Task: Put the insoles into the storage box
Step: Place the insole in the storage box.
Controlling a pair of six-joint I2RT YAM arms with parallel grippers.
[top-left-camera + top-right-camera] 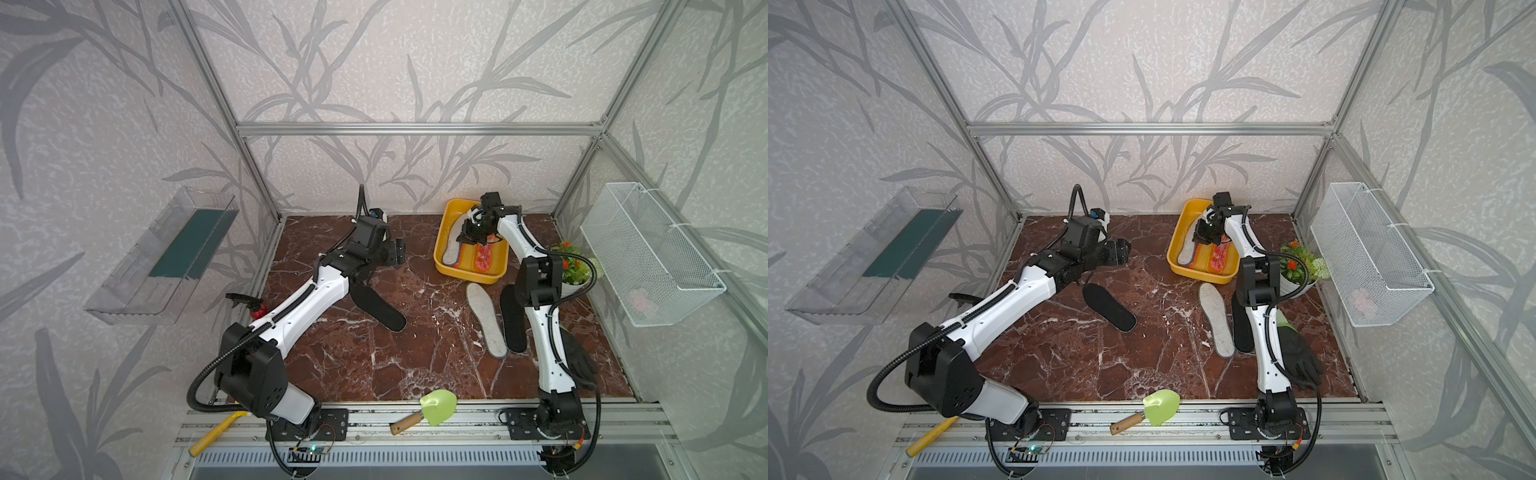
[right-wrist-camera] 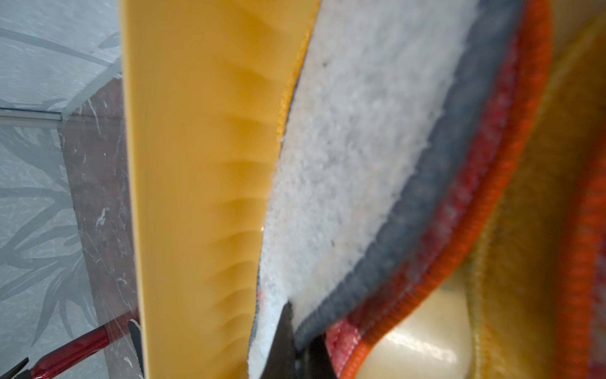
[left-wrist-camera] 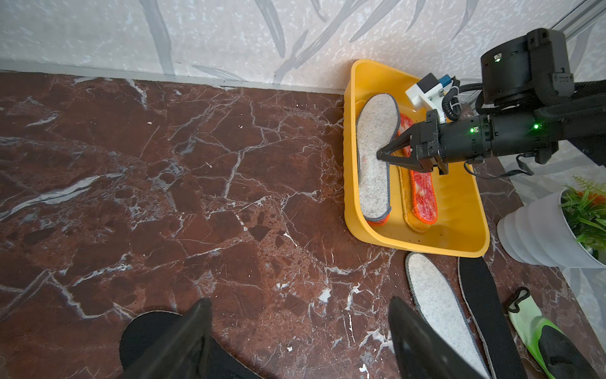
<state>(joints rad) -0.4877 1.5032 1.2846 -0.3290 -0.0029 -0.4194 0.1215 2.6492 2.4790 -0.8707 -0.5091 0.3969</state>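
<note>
Pinching grey felt insole (image 3: 373,187) inside storage box (image 3: 459,226); right tool (image 3: 381,153)

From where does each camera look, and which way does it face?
Top views: high in front, facing down and back; left arm, right arm, box, whole floor.
Left wrist: on the left arm, facing the box across the floor; own open jaws, right gripper.
Right wrist: low in the box, close on the grey insole; own shut jaws.
Shared: both wrists show that insole.
</note>
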